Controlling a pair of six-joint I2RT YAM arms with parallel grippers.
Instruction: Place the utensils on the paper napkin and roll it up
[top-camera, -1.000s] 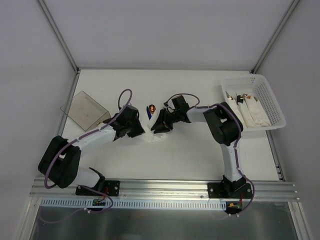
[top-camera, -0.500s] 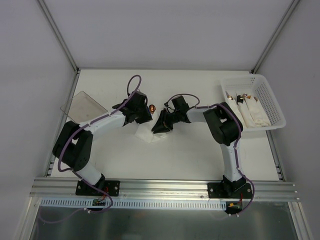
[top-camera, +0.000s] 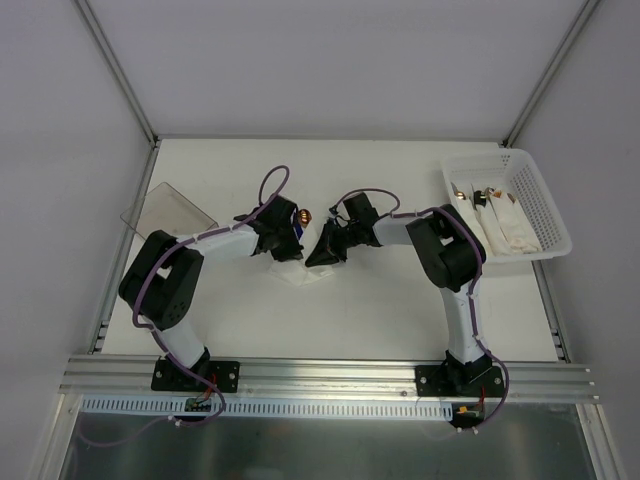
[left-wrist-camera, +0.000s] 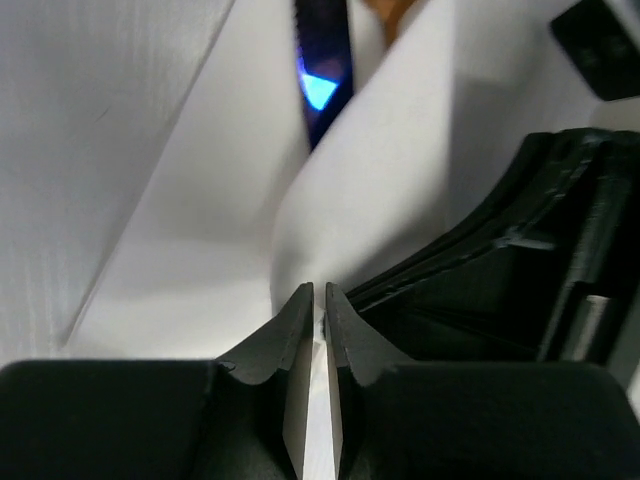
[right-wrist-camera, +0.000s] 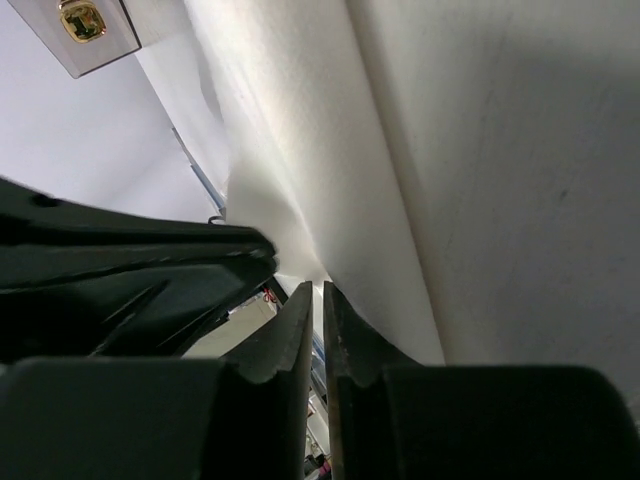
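Note:
The paper napkin (top-camera: 298, 272) lies mid-table between my two grippers, white and partly lifted into a fold (left-wrist-camera: 400, 130). A tan utensil end (top-camera: 306, 214) pokes out just behind it; a dark blue utensil handle shows beside it. My left gripper (top-camera: 287, 243) meets the napkin from the left. Its jaws (left-wrist-camera: 319, 300) are closed to a thin slit, with a scrap of white paper pinched at the tips. My right gripper (top-camera: 322, 248) comes in from the right. Its jaws (right-wrist-camera: 318, 293) are closed the same way where the napkin's fold (right-wrist-camera: 330, 150) runs down into them.
A white perforated basket (top-camera: 548, 205) at the back right holds several rolled white bundles (top-camera: 505, 225). A clear smoky container (top-camera: 170, 210) lies at the back left. The two gripper bodies sit almost against each other, the right one (left-wrist-camera: 520, 260) filling the right side of the left wrist view.
The left arm has swung right and forward from beside the clear container up to the napkin, facing the right gripper. Both grippers' jaws have narrowed. The right arm has barely moved.

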